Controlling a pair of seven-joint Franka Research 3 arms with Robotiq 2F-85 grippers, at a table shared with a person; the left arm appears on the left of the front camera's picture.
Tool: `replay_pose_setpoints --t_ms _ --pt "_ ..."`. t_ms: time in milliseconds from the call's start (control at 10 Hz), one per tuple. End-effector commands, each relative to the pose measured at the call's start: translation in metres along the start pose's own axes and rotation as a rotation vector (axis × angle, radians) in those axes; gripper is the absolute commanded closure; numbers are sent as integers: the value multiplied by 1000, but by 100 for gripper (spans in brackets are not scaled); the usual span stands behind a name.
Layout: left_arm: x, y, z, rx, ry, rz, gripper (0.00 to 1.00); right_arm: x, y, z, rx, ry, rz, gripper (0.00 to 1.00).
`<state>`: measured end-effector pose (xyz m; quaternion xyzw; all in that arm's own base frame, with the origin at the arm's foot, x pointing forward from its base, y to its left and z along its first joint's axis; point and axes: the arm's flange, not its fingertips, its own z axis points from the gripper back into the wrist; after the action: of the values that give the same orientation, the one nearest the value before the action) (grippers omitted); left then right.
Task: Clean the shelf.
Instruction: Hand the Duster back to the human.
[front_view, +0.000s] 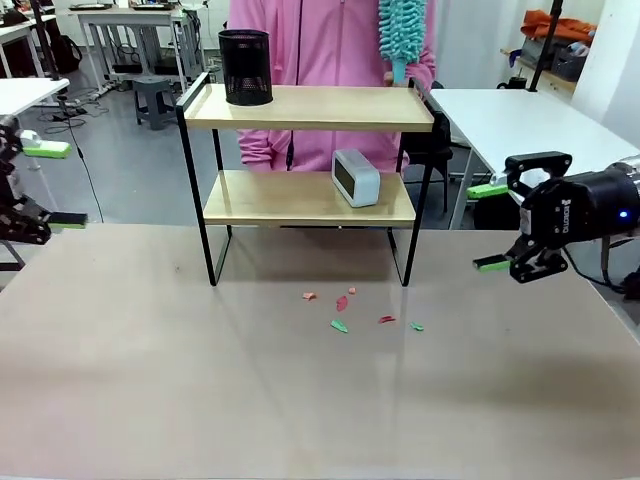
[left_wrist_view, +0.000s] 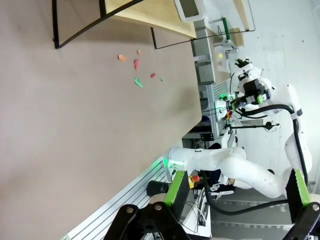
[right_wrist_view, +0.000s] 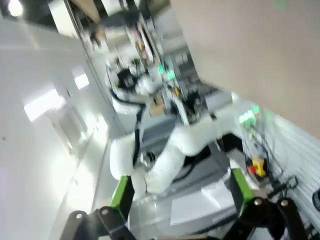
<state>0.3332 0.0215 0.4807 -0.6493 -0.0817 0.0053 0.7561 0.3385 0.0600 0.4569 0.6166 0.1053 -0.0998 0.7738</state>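
Right gripper (front_view: 484, 226) hangs above the table's right edge, fingers spread wide, nothing between the green pads (front_view: 488, 188); it points toward picture left, roughly level with the lower board of the shelf (front_view: 310, 120). Left gripper (front_view: 58, 184) sits at the far left edge of the front view, also spread and empty, its green pads pointing right toward the middle.

Shelf stands at the centre of the table (front_view: 200, 380), toward the far side, between the two grippers and well apart from both. Black metal frame, two light wooden boards. Top board carries a black mesh cup (front_view: 245, 67) at its left end. Lower board carries a small white clock (front_view: 356, 177) right of centre, tilted slightly.

On the table just in front of the shelf, scattered paper scraps (front_view: 340, 310), red and green, closer to the right gripper than the left.

Person in pink top (front_view: 320, 50) stands behind the shelf, holding a teal duster (front_view: 401, 30) upright above the top board's right end.

Left wrist view: own fingers (left_wrist_view: 175, 187) open at the bottom edge, scraps and the shelf's legs far up the frame. Right wrist view is blurred; own fingers (right_wrist_view: 121, 192) apart, nothing held
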Motion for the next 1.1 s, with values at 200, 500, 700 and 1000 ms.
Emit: replay_pose_setpoints --t_ms 200,500,700,1000 --pt "-2 -2 8 -15 -12 -5 0 -11 2 -8 -18 79 1 0" --pt "-2 -2 8 -15 -12 -5 0 -11 2 -8 -18 79 1 0" --pt "-2 -2 8 -15 -12 -5 0 -11 2 -8 -18 79 1 0" --pt "-2 -2 8 -15 -12 -5 0 -11 2 -8 -18 79 1 0"
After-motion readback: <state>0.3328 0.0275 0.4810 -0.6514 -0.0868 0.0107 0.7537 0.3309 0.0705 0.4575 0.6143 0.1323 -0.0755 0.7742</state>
